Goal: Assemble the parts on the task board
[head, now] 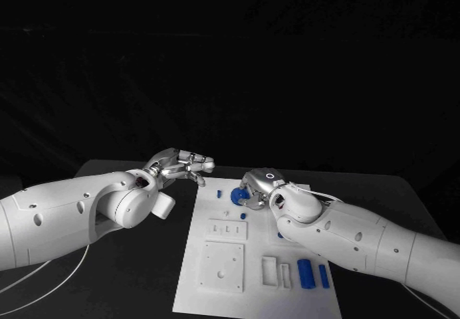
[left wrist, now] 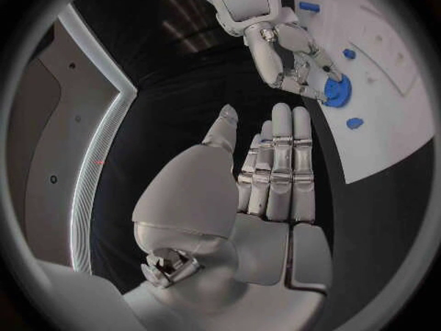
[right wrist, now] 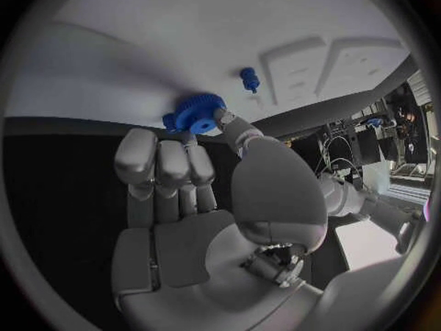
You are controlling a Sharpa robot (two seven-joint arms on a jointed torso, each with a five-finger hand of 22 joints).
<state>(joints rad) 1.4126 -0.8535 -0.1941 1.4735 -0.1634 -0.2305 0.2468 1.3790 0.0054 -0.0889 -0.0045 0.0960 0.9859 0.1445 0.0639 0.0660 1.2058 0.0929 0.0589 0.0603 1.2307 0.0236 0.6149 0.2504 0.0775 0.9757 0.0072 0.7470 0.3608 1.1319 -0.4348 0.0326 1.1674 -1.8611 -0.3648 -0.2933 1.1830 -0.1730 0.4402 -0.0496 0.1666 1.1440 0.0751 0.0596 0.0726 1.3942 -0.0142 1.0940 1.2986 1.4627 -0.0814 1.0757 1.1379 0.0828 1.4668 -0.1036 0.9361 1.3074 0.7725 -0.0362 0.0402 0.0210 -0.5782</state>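
Near the far edge of the task board (head: 257,294), right hand (head: 257,189) pinching a blue gear (head: 240,197), blue cylinders (head: 306,273) at the near right corner, left wrist view, left hand (left wrist: 275,169) flat, fingers straight, holding nothing, over the black table (left wrist: 184,103), right wrist view, small blue peg (right wrist: 249,79) standing beside the gear

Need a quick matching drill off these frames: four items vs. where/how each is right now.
Items:
1. left hand
2. right hand
3. blue gear
4. blue cylinders

States:
A. lying on the near right part of the white board
B. held at fingertips, at the board's surface
C. holds nothing, fingers straight, beside the board's far left corner
D. over the board's far end, gripping a part

Pairs: 1-C, 2-D, 3-B, 4-A
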